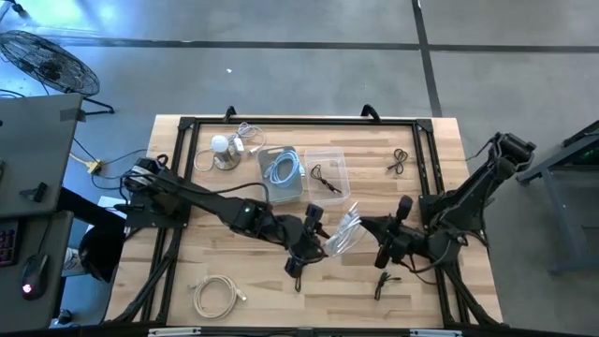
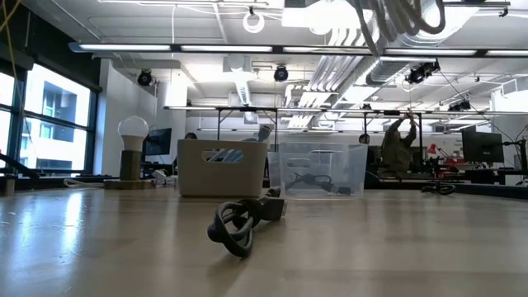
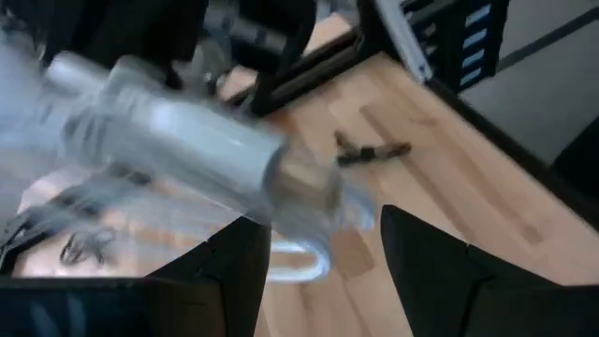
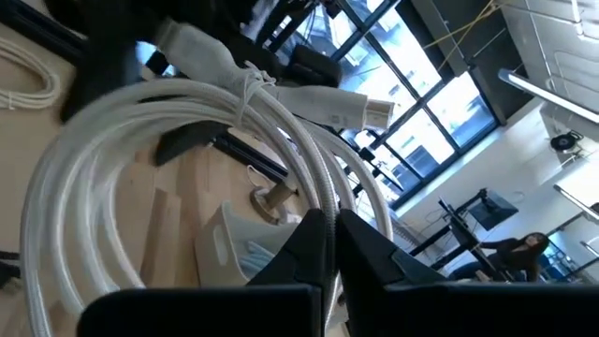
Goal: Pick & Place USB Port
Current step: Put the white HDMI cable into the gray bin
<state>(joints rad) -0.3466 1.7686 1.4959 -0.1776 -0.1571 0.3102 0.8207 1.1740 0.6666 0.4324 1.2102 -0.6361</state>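
The right gripper (image 1: 377,249) has its fingers pinched on the white cable coil (image 1: 344,236) hanging mid-bench beside the spread-open left gripper (image 1: 314,234) (thin grip, honestly), so it could slip during the handoff.

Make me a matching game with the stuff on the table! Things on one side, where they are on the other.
Things:
1. lamp
2. white cable
3. clear bin
4. black cable

Places:
A. lying on the table near the front
B. held up off the table by the right gripper
C. far left, beside the grey bin
D. right of the grey bin

Pairs: 1-C, 2-B, 3-D, 4-A
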